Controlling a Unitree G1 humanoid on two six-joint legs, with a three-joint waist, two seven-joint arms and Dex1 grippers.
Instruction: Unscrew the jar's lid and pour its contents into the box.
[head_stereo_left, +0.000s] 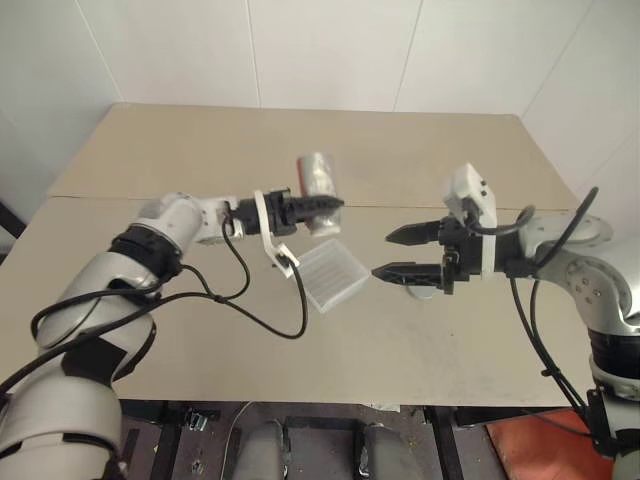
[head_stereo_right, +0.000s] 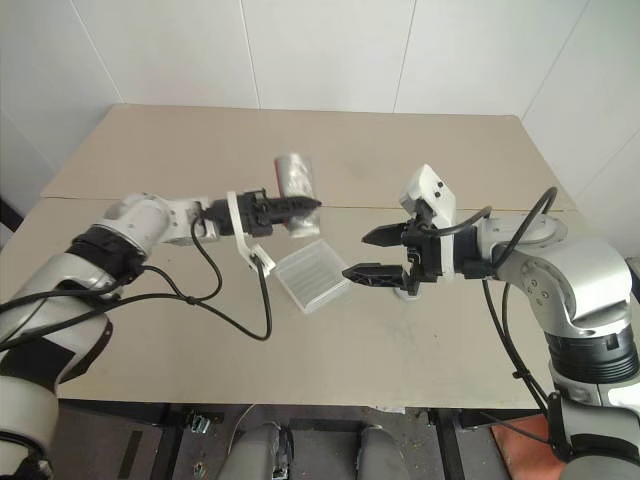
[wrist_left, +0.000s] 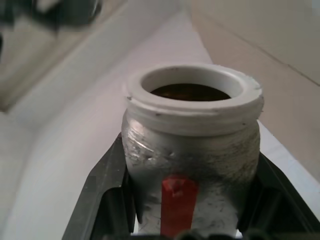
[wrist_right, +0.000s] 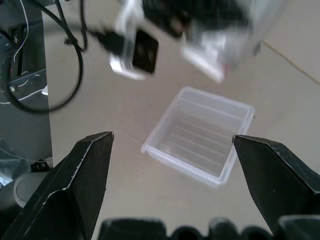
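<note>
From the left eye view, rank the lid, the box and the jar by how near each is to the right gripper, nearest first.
Measured from the right gripper:
1. the lid, on the table just below the open fingers.
2. the box, on the table toward the robot's left.
3. the jar, farthest, held up by the left gripper beyond the box.

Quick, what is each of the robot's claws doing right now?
Left gripper: closed on the small silver-grey cylindrical jar, its lid already off.
Right gripper: open, holding nothing.

Beige table (head_stereo_left: 200, 340), white panelled walls (head_stereo_left: 330, 50)
</note>
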